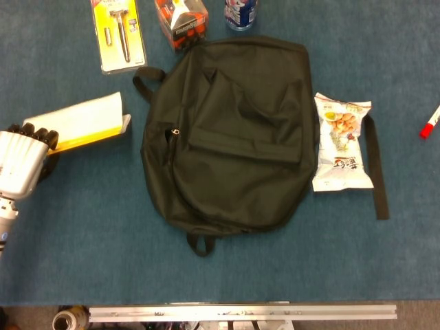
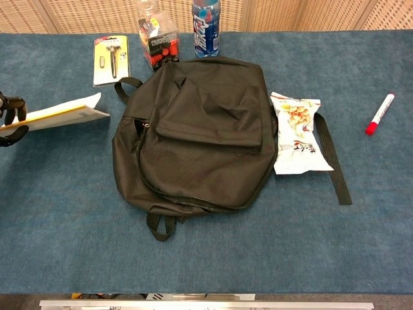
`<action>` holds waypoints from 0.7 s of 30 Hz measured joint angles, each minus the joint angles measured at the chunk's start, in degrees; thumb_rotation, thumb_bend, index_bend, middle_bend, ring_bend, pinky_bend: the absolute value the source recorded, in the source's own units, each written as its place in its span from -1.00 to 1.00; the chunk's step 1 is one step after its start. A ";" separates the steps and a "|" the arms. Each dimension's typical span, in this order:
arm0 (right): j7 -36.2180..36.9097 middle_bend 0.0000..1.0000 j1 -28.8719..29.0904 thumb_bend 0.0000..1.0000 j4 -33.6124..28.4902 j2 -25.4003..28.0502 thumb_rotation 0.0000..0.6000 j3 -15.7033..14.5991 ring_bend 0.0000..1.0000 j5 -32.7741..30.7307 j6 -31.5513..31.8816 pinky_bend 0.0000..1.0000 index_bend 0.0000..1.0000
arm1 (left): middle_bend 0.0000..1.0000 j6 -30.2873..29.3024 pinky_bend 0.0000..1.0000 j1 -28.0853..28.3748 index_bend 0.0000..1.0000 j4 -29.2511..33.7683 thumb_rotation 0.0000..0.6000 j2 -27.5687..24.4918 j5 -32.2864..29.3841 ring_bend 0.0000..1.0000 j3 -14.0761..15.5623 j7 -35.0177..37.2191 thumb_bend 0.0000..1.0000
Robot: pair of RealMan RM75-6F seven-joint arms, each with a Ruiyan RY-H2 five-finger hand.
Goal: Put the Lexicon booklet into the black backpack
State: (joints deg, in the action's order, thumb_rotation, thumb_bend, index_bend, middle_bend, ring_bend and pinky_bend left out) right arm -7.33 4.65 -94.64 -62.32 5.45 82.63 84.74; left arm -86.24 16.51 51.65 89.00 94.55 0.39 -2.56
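The left hand (image 1: pixel 23 158) sits at the far left edge of the blue table (image 1: pixel 82 234), its dark fingers (image 1: pixel 41 135) curled over the near-left end of the Lexicon booklet (image 1: pixel 86 120), which it grips. In the chest view the same hand (image 2: pixel 10 119) shows only as dark fingertips at the frame's left border, above and below the booklet's edge, and the booklet (image 2: pixel 58 115) reaches out to the right from them, seen nearly edge-on, with its right end apart from the cloth. The booklet is white on top with a yellow band along its near side. It lies to the left of the black backpack (image 1: pixel 230 134), near it but not touching.

The backpack lies flat in the middle of the table, front pocket up, its zip closed as far as can be seen; one strap loop (image 1: pixel 146 79) sticks out at its far-left corner and a small handle loop (image 1: pixel 199 242) at its near edge. A long black strap (image 1: pixel 375 168) runs along the right side of a snack bag (image 1: pixel 342 144), which lies just beside the backpack on the right.

Along the far edge stand a carded razor pack (image 1: pixel 120 31), a clear box with red and black parts (image 1: pixel 181 22) and a drink bottle (image 1: pixel 240 14). A red-capped marker (image 2: pixel 379 114) lies far right. The right hand is out of both views
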 measured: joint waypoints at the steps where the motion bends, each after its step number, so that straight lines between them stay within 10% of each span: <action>1: 0.00 -0.26 0.00 -0.82 0.00 -0.01 1.00 0.00 -0.44 -0.02 -0.01 -0.24 -0.46 | 0.35 -0.37 0.35 0.03 0.46 -0.17 1.00 0.06 0.14 0.17 -0.03 0.65 -0.08; 21: -0.44 -0.26 0.39 -0.82 -0.30 -0.16 1.00 -0.17 -0.44 0.43 -0.45 -0.24 -0.46 | 0.36 -9.03 0.36 1.05 0.47 -6.13 1.00 1.84 2.62 0.17 -0.97 17.31 -0.08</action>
State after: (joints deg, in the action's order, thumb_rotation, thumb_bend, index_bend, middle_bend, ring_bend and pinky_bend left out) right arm -7.77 5.04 -94.94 -62.49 5.28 83.06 84.30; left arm -95.27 17.56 45.52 90.85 97.16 -0.59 14.74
